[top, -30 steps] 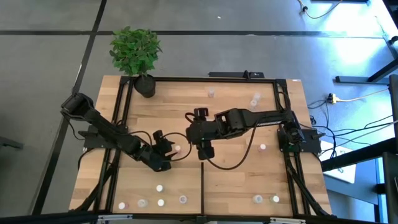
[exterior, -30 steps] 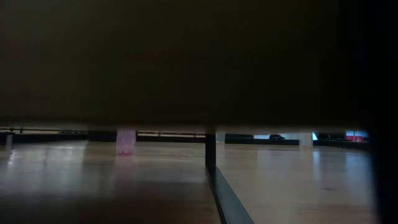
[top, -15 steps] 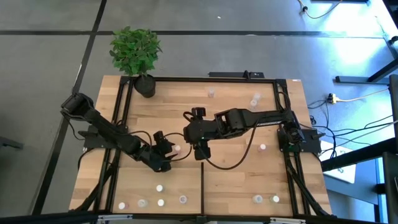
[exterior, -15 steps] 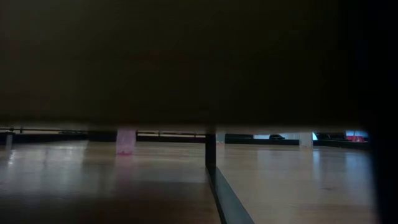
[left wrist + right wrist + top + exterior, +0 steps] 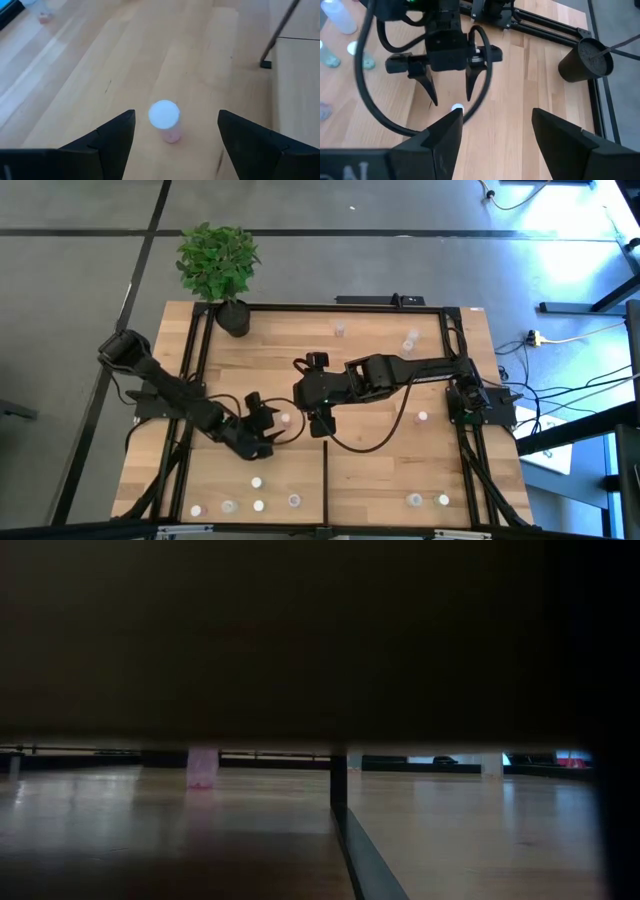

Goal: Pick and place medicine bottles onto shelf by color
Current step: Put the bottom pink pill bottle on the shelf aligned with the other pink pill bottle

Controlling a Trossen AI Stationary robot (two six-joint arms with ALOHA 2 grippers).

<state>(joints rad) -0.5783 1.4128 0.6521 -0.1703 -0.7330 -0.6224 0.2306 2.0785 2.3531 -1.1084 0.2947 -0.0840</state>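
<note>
A tiny medicine bottle (image 5: 164, 119) with a white cap and pinkish body stands upright on the shelf (image 5: 370, 470), left of its middle. My left gripper (image 5: 175, 125) is low over the shelf and open. Its two fingers stand on either side of the bottle with clear gaps and touch nothing. The right wrist view shows that left gripper (image 5: 451, 100) with the bottle (image 5: 456, 107) just past its fingertips. My right gripper (image 5: 495, 112) hangs open and empty high above the shelf's middle (image 5: 318, 423). Several more bottles stand along the near edge (image 5: 259, 505) and at the far right (image 5: 410, 340).
A black plant pot (image 5: 234, 318) with a green plant stands at the far left corner. A short black divider bar (image 5: 327, 480) runs from the near rail toward the middle. Black rails edge the shelf. The low view shows a pinkish bottle (image 5: 202, 768) and the divider (image 5: 338, 790).
My right gripper has tipped a little, and its hand has shifted slightly toward the table's left. The bottle between my left gripper's fingers stands where it was.
</note>
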